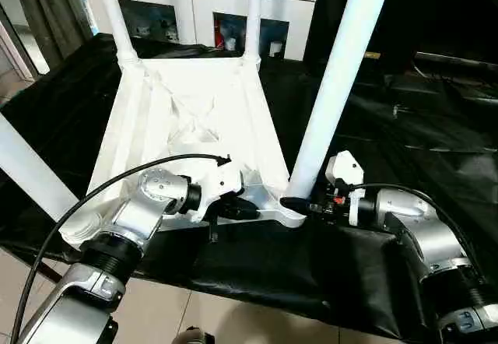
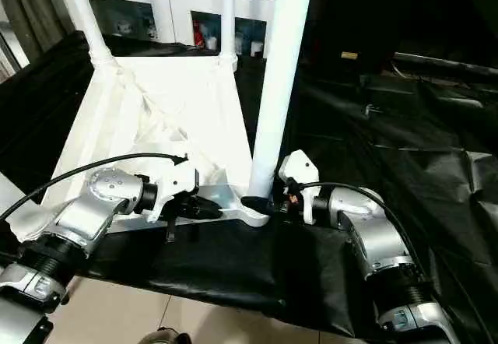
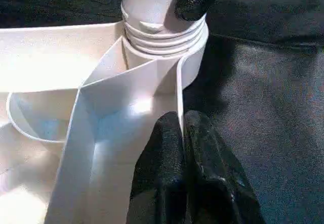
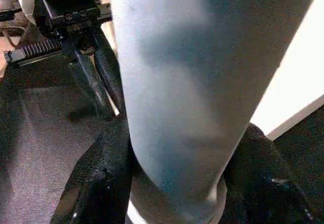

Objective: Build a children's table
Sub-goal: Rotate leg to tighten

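Note:
The white tabletop (image 1: 194,103) lies upside down on a black-covered bench, ribs facing up. Two legs (image 1: 115,13) (image 1: 254,9) stand in its far corner sockets and one leg (image 1: 27,169) rises at the near left. The near right leg (image 1: 334,79) stands in its socket, threads showing at its base (image 3: 152,11). My right gripper (image 1: 294,202) holds this leg just above the socket, its fingers (image 4: 101,178) pressed against both sides. My left gripper (image 1: 241,210) is shut on the tabletop's near rim, and its fingers (image 3: 172,173) pinch the thin wall.
A white cabinet with glass doors (image 1: 194,9) stands behind the bench. Crinkled black sheet (image 1: 405,126) covers the bench to the right. The bench's front edge runs just below my wrists, with tiled floor (image 1: 194,313) beneath. A curtain (image 1: 47,1) hangs at the far left.

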You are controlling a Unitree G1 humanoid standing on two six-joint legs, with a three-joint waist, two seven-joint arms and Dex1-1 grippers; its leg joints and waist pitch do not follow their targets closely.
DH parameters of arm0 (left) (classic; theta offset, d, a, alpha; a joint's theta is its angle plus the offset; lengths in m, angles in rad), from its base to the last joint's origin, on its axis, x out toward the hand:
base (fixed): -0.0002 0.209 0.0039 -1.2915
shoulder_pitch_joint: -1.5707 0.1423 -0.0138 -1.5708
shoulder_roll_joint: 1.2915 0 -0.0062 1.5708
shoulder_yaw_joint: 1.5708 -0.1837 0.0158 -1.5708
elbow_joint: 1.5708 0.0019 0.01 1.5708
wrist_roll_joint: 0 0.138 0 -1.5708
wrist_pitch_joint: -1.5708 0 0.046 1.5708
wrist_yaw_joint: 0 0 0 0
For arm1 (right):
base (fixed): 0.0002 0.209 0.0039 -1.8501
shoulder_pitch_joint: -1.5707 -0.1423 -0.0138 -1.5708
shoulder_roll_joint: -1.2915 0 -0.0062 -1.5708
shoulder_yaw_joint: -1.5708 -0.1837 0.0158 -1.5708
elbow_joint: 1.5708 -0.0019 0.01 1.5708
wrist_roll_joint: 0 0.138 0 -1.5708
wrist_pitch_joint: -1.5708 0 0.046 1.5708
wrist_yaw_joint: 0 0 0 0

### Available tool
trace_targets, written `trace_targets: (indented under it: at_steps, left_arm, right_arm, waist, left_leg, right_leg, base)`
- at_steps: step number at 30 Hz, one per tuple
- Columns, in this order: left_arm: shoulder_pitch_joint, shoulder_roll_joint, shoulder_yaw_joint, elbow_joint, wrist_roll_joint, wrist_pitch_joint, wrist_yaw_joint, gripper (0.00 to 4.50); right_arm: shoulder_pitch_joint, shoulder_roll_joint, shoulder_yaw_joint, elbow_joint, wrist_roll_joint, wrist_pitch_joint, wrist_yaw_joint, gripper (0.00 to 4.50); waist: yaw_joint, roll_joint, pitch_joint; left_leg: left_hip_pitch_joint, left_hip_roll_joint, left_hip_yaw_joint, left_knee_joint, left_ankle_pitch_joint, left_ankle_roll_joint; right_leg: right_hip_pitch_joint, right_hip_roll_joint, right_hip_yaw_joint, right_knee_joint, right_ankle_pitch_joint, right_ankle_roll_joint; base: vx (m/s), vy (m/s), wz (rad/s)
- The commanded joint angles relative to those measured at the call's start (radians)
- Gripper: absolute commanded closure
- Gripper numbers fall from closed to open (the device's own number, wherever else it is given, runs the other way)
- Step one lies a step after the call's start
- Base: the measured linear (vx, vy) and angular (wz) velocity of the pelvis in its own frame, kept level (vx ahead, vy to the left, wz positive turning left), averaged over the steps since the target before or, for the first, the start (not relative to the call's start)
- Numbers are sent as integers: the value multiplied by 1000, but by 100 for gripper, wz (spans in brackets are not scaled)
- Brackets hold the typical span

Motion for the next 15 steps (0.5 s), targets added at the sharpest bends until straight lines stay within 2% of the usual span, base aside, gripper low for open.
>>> trace_targets:
  at_steps: [1, 3, 7, 8, 10, 12, 15]
  left_arm:
    - [3, -18, -19, -9, 11, 0, 17, 450]
    - [1, -24, -16, -4, 14, 7, 31, 450]
    - [0, -26, -19, -2, 14, 11, 27, 450]
    - [2, -23, -20, -4, 13, 11, 23, 450]
    - [6, -20, -20, -8, 12, 11, 20, 450]
    - [6, -18, -20, -9, 12, 10, 19, 450]
    - [7, -13, -18, -11, 13, 9, 19, 450]
  right_arm:
    - [33, 20, 23, 8, -1, 34, 4, 246]
    - [38, 33, 12, 12, 7, 37, -14, 246]
    - [44, 45, 9, 23, -19, 12, -66, 246]
    - [38, 50, 1, 33, -16, 14, -77, 192]
    - [28, 55, -16, 35, 6, 28, -76, 192]
    - [26, 54, -19, 33, 16, 36, -66, 162]
    - [26, 41, -9, 34, -26, 11, -76, 150]
  waist:
    - [-4, -6, -68]
    - [-4, -7, -67]
    - [-8, -7, -60]
    - [-9, -8, -59]
    - [-10, -7, -60]
    - [-9, -7, -63]
    - [-8, -7, -64]
  left_leg:
    - [39, 75, -36, -65, -88, 74]
    - [39, 76, -37, -66, -97, 71]
    - [44, 76, -38, -76, -185, 23]
    - [44, 76, -38, -77, -202, 11]
    - [44, 76, -39, -78, -201, 5]
    - [43, 74, -37, -75, -170, 16]
    - [41, 74, -37, -73, -141, 29]
  right_leg:
    - [20, -94, 42, -59, 123, -266]
    - [19, -95, 42, -61, 112, -266]
    - [15, -96, 45, -76, -20, -251]
    - [14, -97, 47, -79, -47, -247]
    - [15, -96, 47, -78, -47, -243]
    - [16, -94, 47, -73, 11, -249]
    - [16, -93, 45, -68, 53, -251]
  base:
    - [0, 0, 0]
    - [0, 0, 0]
    - [0, 0, 0]
    - [0, 0, 0]
    - [0, 0, 0]
    - [0, 0, 0]
    - [0, 0, 0]
